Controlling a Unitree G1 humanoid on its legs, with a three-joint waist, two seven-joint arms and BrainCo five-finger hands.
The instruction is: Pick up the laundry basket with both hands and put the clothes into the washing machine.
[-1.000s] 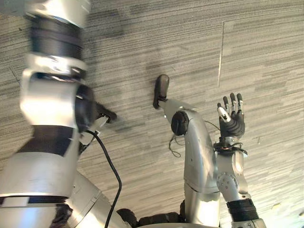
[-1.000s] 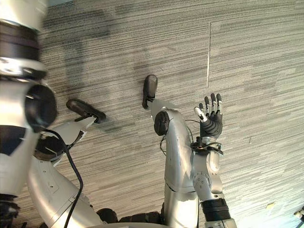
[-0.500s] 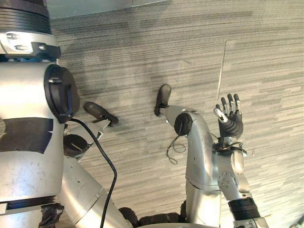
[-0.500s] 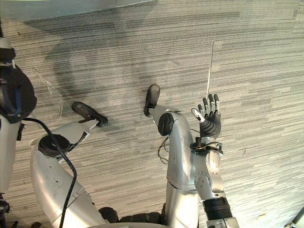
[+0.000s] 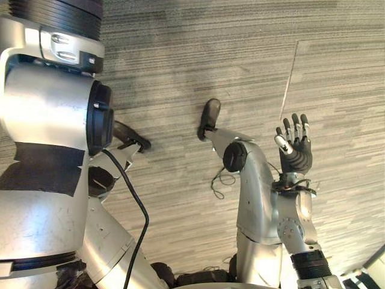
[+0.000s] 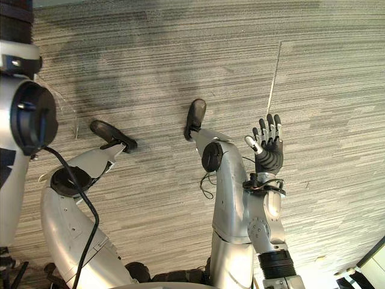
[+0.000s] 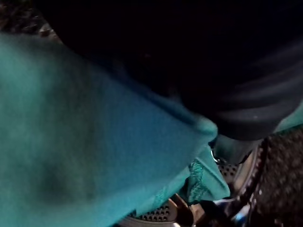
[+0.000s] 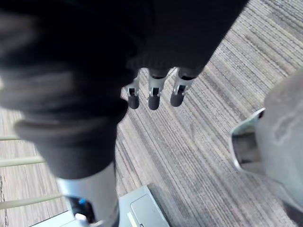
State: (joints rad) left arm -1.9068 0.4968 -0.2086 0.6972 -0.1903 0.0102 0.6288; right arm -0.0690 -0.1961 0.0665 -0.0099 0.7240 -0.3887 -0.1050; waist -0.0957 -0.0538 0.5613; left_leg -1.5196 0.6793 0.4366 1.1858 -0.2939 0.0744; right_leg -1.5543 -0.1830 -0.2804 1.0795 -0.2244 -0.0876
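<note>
A teal cloth [image 7: 94, 142] lies right against my left hand [image 7: 227, 94], whose dark cover shows above it. Beyond the cloth shows a strip of perforated metal drum [image 7: 156, 215]. The cloth hides this hand's fingers. My left arm [image 5: 54, 120] rises out of the top of the left eye view. My right hand [image 5: 293, 152] is held up over the carpet, palm turned inward, open, with nothing in it. Its straight dark-tipped fingers [image 8: 151, 97] point at bare floor in the right wrist view.
Grey striped carpet [image 5: 180, 54] lies under me, with a thin seam [image 5: 290, 81] running away on the right. A pale object's corner [image 6: 374, 265] shows at the lower right edge. A grey box-like thing [image 8: 142, 210] stands on the floor below my right hand.
The whole picture has shifted a little, so the camera moved. My right hand keeps its raised open pose. The left arm's big links have swung across the left of the picture.
</note>
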